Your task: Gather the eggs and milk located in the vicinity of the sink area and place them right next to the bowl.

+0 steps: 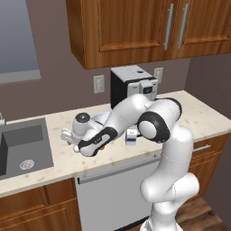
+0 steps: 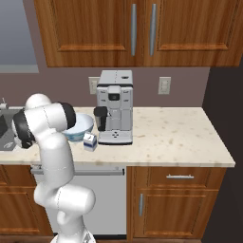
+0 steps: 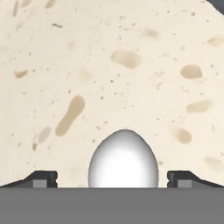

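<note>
A white egg [image 3: 123,158] lies on the speckled beige counter [image 3: 109,65], right between my two finger tips [image 3: 44,178], which stand wide apart on either side and clear of it. My gripper [image 1: 67,138] is open and hangs low over the counter just right of the sink [image 1: 25,149]. The milk [image 1: 131,136] stands to the right of my forearm, close to the bowl [image 2: 78,126], which the arm partly hides. A small orange-brown spot, perhaps the other egg [image 1: 103,147], peeks out beside the forearm.
A coffee machine [image 2: 115,107] stands against the back wall right of the bowl. Wooden wall cabinets [image 1: 135,27] hang overhead. The counter runs on to the right [image 2: 180,133], and its front edge [image 1: 113,164] lies close below the arm.
</note>
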